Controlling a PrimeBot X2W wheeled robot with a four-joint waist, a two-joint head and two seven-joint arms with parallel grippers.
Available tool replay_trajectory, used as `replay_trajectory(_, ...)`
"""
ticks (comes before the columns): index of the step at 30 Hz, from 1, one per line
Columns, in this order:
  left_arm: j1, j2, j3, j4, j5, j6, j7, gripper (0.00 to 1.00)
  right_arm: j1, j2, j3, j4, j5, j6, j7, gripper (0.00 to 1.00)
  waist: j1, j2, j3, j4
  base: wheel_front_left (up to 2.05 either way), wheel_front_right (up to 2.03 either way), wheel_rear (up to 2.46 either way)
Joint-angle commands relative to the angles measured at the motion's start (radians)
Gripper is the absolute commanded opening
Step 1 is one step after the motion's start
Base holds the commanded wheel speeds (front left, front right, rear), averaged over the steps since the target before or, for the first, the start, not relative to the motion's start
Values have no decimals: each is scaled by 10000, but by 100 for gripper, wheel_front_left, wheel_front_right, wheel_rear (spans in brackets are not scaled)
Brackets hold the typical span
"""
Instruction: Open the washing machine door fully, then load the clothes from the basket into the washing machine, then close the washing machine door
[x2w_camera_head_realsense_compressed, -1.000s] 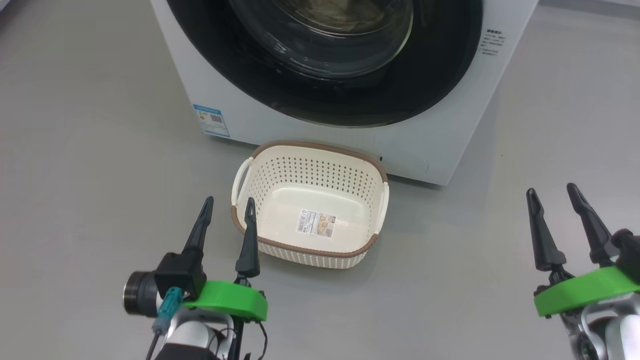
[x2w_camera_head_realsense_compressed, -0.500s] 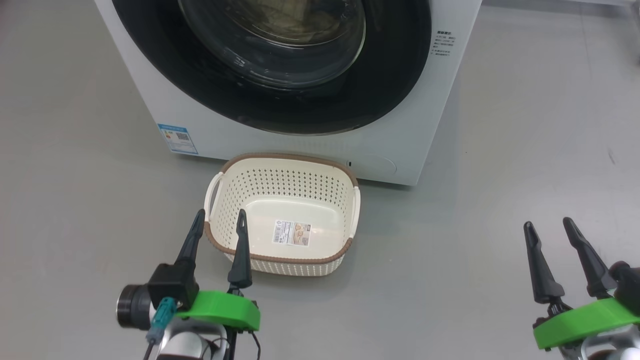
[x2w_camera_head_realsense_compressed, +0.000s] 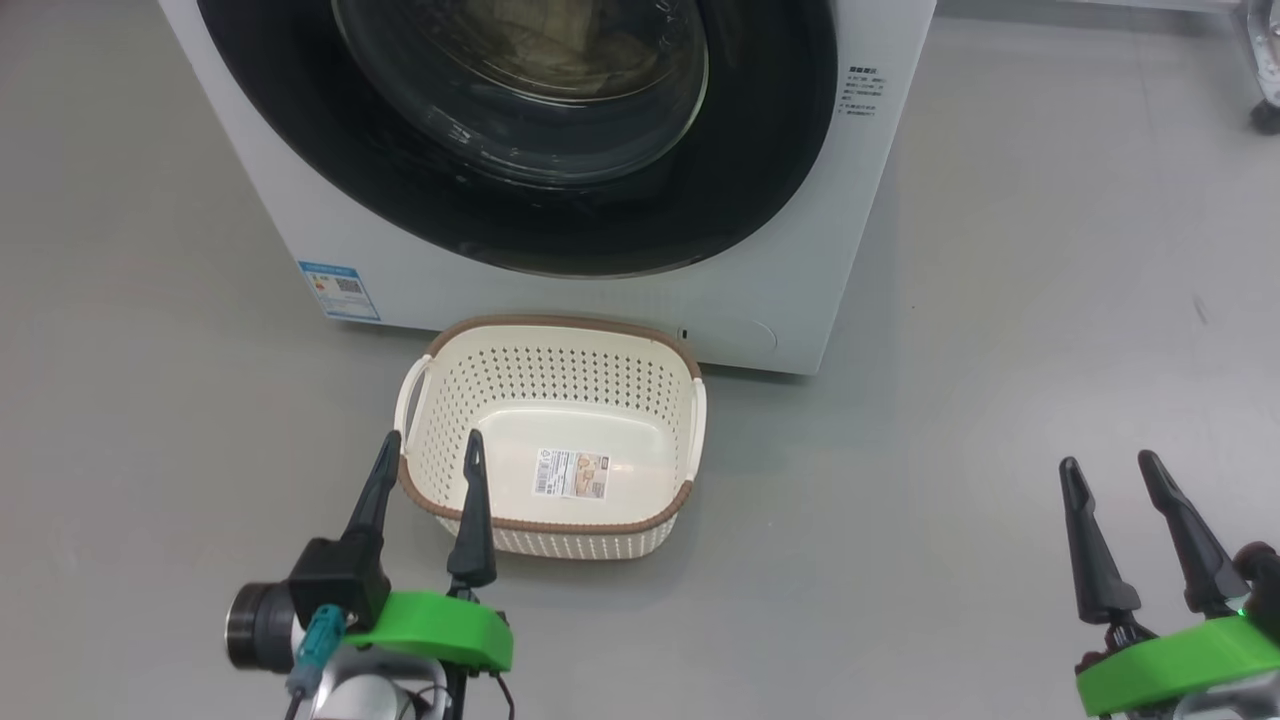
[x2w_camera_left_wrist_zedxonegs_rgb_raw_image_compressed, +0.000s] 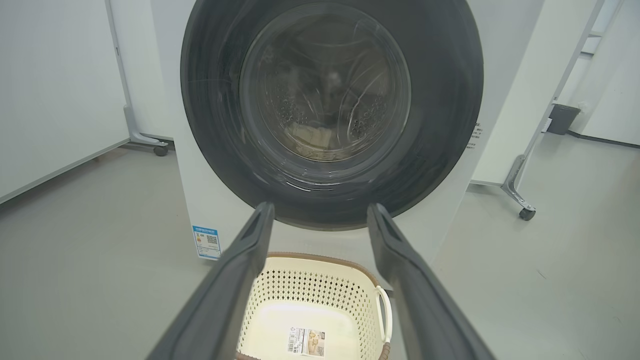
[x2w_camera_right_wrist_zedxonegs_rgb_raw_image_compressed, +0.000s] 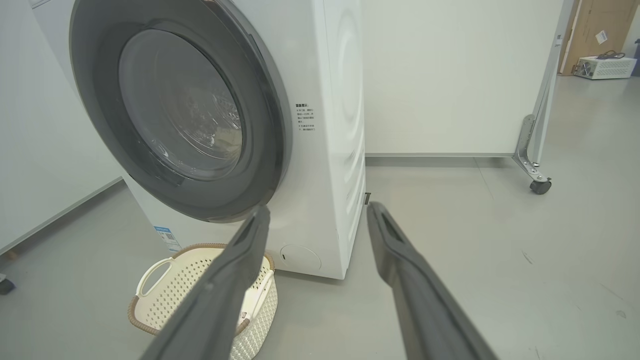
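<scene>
The white washing machine (x2w_camera_head_realsense_compressed: 620, 300) stands at the top of the head view. Its round black door (x2w_camera_head_realsense_compressed: 770, 170) lies flush against the front, shut. Through the glass window, pale clothes (x2w_camera_left_wrist_zedxonegs_rgb_raw_image_compressed: 310, 137) lie low in the steel drum. On the floor just in front sits the cream basket (x2w_camera_head_realsense_compressed: 550, 370), with nothing in it but a sticker on its bottom. My left gripper (x2w_camera_head_realsense_compressed: 431, 436) is open, hovering over the basket's near left corner. My right gripper (x2w_camera_head_realsense_compressed: 1108, 460) is open too, far right of the basket over bare floor.
A blue label (x2w_camera_head_realsense_compressed: 340, 290) marks the machine's lower left corner. White partition panels on casters (x2w_camera_right_wrist_zedxonegs_rgb_raw_image_compressed: 540, 186) stand behind and beside the machine. A dark bin (x2w_camera_left_wrist_zedxonegs_rgb_raw_image_compressed: 562, 117) sits at the back right. Grey floor spreads to the right of the basket.
The head camera has shifted, so machine and basket sit further left and lower in the picture. Both grippers appear lower in the view and stay open.
</scene>
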Motion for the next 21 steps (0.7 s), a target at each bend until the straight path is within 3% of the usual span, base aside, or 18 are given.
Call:
replay_trajectory(1, -187, 158, 350, -312, 107, -31, -95, 100, -118, -120, 211, -389, 60, -36, 36, 100, 0, 0, -17, -4, 0, 0, 0)
replay_trajectory(21, -121, 131, 250, -179, 155, -110, -95, 100, -5, -120, 297, -212, 151, -36, 58, 100, 0, 0, -184, 37, 0, 0, 0)
